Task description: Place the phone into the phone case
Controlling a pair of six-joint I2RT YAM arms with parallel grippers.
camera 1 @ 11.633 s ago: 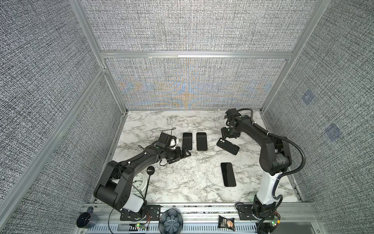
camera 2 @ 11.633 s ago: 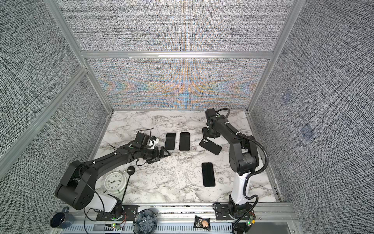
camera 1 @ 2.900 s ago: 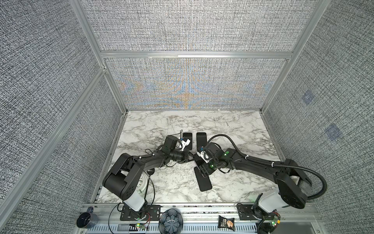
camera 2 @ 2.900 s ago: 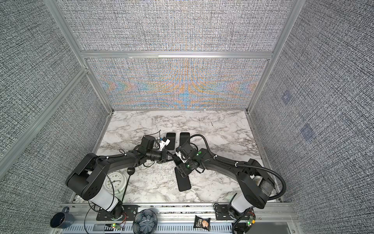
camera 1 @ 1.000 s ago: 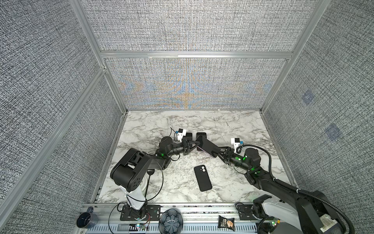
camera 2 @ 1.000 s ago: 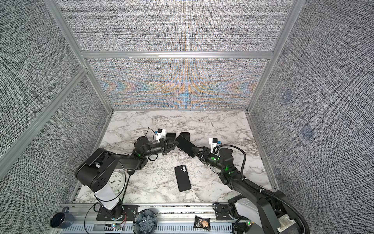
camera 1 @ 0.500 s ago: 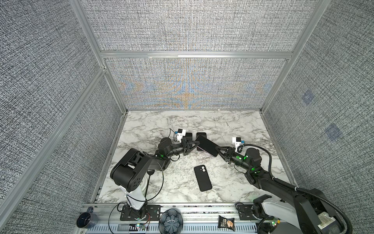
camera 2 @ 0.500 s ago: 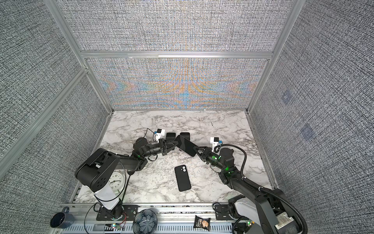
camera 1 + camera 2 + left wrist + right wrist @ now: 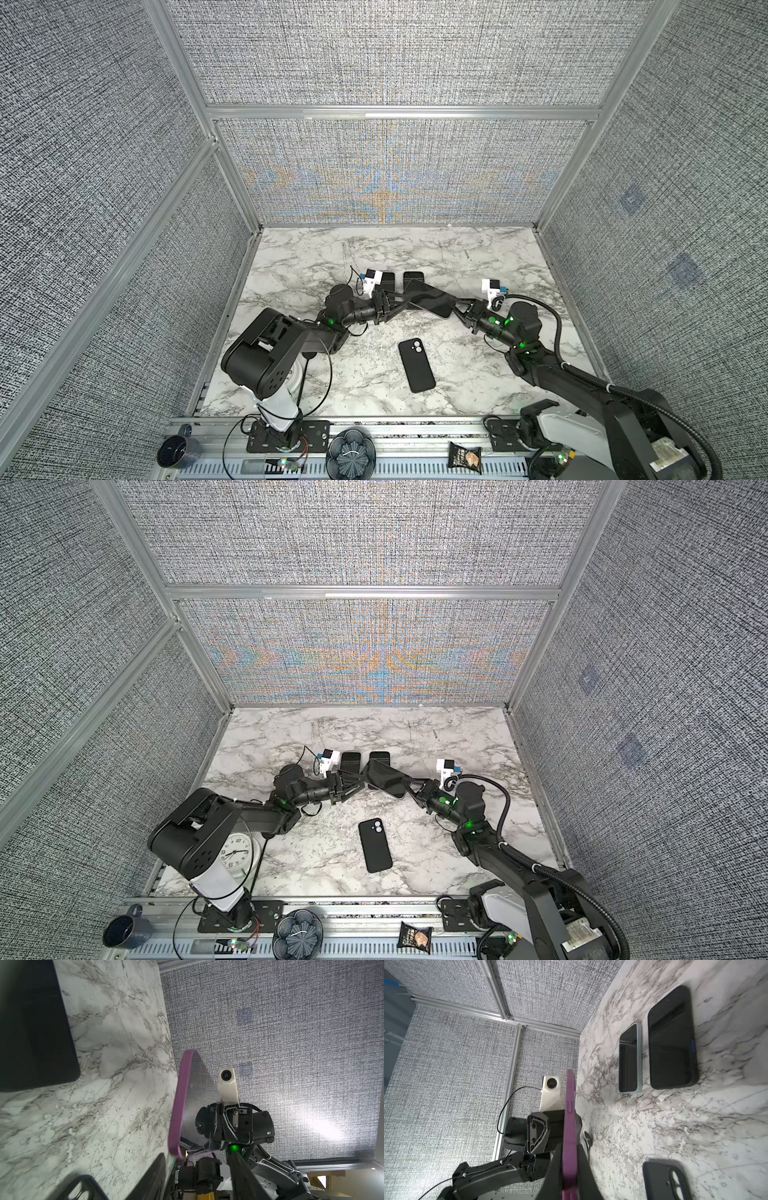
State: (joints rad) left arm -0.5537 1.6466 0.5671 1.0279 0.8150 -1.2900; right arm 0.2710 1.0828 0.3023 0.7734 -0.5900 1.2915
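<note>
While right end effector [image 9: 457,311] clamps phone [image 9: 427,300], left end effector [image 9: 400,304] gapes

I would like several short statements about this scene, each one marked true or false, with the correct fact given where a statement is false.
1. The right gripper is shut on the purple-edged phone. True.
2. The left gripper is shut on that same phone. False: its jaws stand open.
3. The black case lies flat on the marble table, camera cut-out up, in no gripper. True.
4. Three phones lie side by side at the back of the table. False: only two lie there, a pale-edged phone and a black-edged phone.
5. The clock stands by the right arm's base. False: it stands by the left arm's base.
</note>
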